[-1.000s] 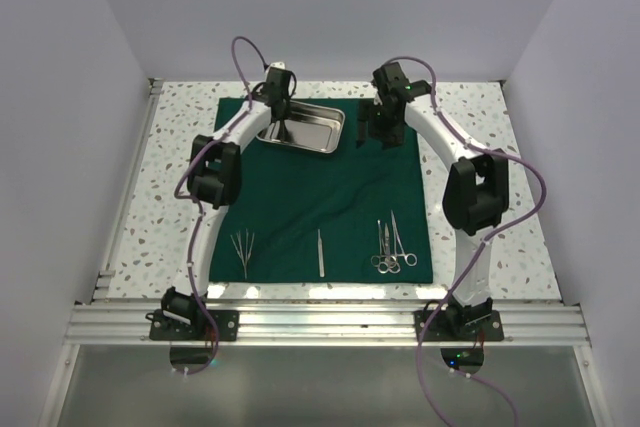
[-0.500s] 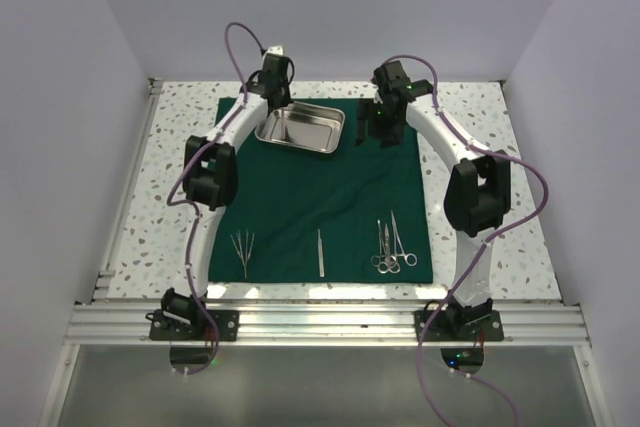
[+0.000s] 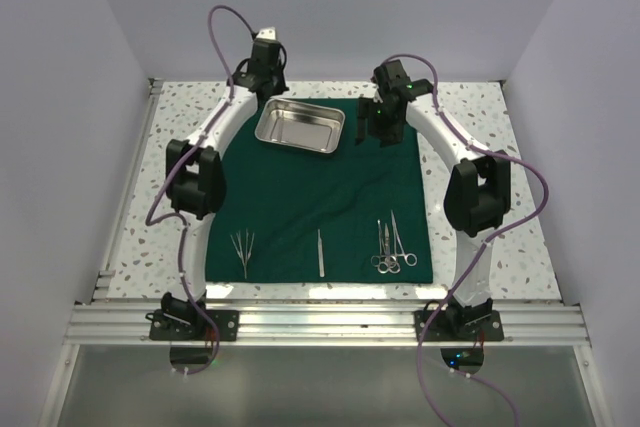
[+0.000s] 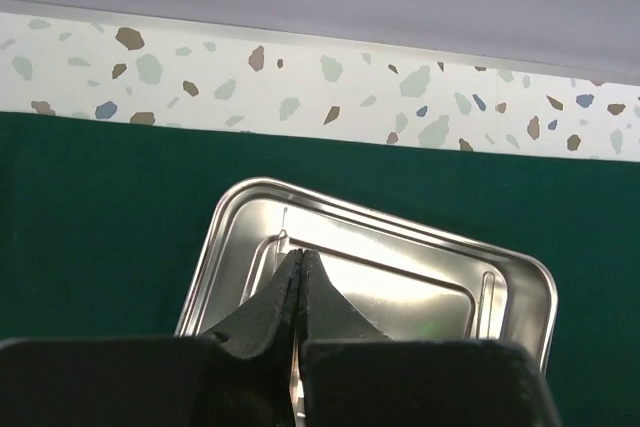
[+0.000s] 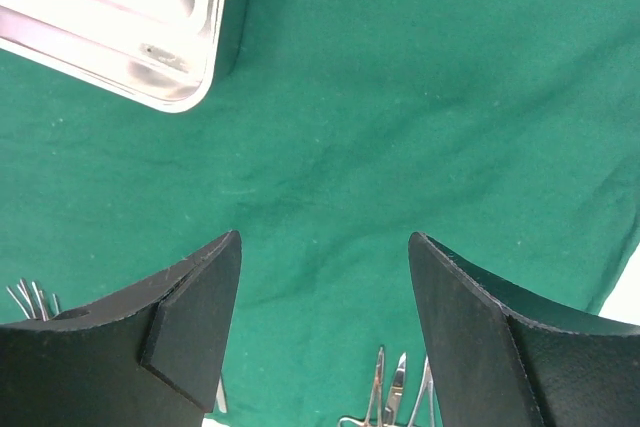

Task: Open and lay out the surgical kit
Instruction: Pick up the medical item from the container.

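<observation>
The dark green cloth (image 3: 320, 192) lies spread flat on the table. A shiny steel tray (image 3: 300, 127) stands empty at its far edge. Tweezers (image 3: 243, 250), a scalpel and scissor-handled clamps (image 3: 390, 245) lie in a row along the near edge. My left gripper (image 3: 264, 82) hangs shut behind the tray's far left corner; in the left wrist view its tips (image 4: 298, 257) meet above the tray (image 4: 430, 277), holding nothing. My right gripper (image 3: 378, 127) hovers open over the cloth (image 5: 400, 127) right of the tray (image 5: 120, 17), with the clamps (image 5: 395, 397) showing below its fingers.
The speckled tabletop (image 3: 480, 147) borders the cloth on all sides. White walls close in the back and both sides. An aluminium rail (image 3: 320, 322) with the arm bases runs along the near edge. Purple cables loop off both arms.
My left arm has lifted and drawn back to the left, from over the tray's left part to behind its far corner. The right arm and the instruments have not moved.
</observation>
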`<state>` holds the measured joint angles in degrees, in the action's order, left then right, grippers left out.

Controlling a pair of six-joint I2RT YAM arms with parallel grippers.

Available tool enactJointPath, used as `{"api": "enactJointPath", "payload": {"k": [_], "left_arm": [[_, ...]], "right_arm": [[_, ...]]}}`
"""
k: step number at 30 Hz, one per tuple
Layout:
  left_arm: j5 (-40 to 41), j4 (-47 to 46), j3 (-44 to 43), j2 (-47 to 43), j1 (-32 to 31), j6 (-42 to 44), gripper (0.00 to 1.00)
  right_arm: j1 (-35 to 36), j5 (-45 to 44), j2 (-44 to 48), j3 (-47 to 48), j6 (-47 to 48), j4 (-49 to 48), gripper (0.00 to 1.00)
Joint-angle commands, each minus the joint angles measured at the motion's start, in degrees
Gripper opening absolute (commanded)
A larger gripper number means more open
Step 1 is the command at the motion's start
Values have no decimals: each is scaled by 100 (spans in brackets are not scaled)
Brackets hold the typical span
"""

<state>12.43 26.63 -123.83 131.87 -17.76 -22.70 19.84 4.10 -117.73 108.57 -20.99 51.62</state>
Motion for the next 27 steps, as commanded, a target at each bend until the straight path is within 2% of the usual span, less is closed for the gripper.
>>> {"api": "enactJointPath", "payload": {"k": [1, 4, 5, 8, 12, 19, 27], "left_arm": [[-30, 113, 210, -321, -17, 108, 0], [-126, 140, 289, -110, -17, 117, 32], [-152, 149, 298, -66, -17, 134, 47], [-127, 167, 351, 136, -70, 187, 58], [-65, 123, 290, 514, -87, 204, 59], [-38, 70, -781, 1541, -87, 222, 56], [59, -62, -1196, 2123, -35, 266, 55]], "right_arm": [[12, 161, 84, 304, -1, -73, 72], [20, 144, 84, 366, -1, -38, 71], [20, 100, 92, 384, 34, -29, 72], [20, 39, 154, 322, 69, -2, 71], [12, -23, 242, 156, 113, -11, 72], [3, -120, 391, -230, 166, -2, 72], [3, -120, 418, -381, 183, 15, 72]]}}
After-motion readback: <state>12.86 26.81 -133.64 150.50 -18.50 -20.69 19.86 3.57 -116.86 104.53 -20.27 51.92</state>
